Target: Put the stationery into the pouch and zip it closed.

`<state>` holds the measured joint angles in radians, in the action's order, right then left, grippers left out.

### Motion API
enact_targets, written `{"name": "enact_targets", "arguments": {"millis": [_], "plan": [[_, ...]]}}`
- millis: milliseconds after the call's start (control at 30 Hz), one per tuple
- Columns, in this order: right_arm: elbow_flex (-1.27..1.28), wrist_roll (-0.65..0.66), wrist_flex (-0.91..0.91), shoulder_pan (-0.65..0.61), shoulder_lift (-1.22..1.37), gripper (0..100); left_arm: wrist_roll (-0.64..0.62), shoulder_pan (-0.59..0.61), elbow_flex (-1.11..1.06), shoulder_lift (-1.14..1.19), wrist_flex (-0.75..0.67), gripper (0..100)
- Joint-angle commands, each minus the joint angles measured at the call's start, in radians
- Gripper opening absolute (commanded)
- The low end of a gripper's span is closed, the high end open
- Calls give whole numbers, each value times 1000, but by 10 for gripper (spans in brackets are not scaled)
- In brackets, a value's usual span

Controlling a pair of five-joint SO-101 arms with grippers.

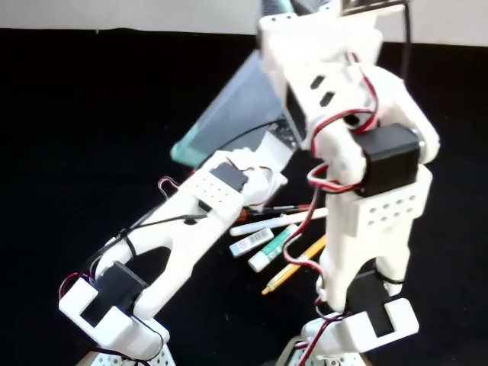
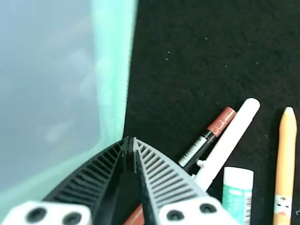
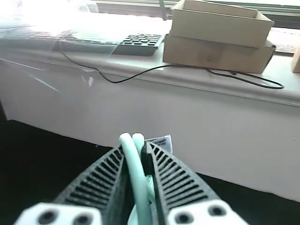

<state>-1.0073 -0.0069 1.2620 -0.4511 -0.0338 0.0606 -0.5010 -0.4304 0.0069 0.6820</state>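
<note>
While your right gripper [image 3: 139, 152] is raised well off the table [image 1: 91, 114], its jaws are pinched on a doubled teal strip of the pouch [image 1: 229, 114]. The strip stands up between the ribbed fingers [image 3: 101, 180].

From above you see the pouch hanging tilted in the air, translucent grey with a teal rim. Its upper end is hidden behind the right arm [image 1: 366, 160], and its lower corner sits down by the left arm [image 1: 191, 221].

Your left gripper [image 2: 129, 143] has its jaws pressed together, and the tips meet right at the corner of the teal rim. They look to be nipping that corner, though the material between them is too thin to make out.

The stationery [image 1: 278, 222] lies on the black table, outside the pouch, between the two arms. Near the left gripper you have a brown-capped pen [image 2: 211, 133] and a white pen [image 2: 229, 136] lying side by side and touching. A white and teal stick [image 2: 238, 187] lies just beside the white pen, and an orange pencil [image 2: 283, 164] sits a little apart from it. All of them point roughly the same way.

Behind your right gripper, a white ledge [image 3: 140, 77] carries a keyboard [image 3: 138, 43], two stacked cardboard boxes [image 3: 215, 37] and a black cable [image 3: 187, 70].
</note>
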Motion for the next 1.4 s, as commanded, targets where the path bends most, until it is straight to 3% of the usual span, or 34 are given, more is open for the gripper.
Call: {"name": "enact_targets", "arguments": {"millis": [0,567,767,900,1100,1367], "plan": [[-25,0,-7,-45,-4,11,3,-1,-5,-44,-12,7],[-19,0,73,-142,-2,11,3,120,-243,-76,-12,7],[-18,0,73,-139,-1,11,3,119,-341,-377,-3,7],[-16,0,74,-139,1,11,9,124,-401,-687,147,7],[-16,0,76,-139,1,11,9,308,-409,-1020,384,7],[-16,-3,94,-139,1,10,9,552,-220,-1084,505,9]]}}
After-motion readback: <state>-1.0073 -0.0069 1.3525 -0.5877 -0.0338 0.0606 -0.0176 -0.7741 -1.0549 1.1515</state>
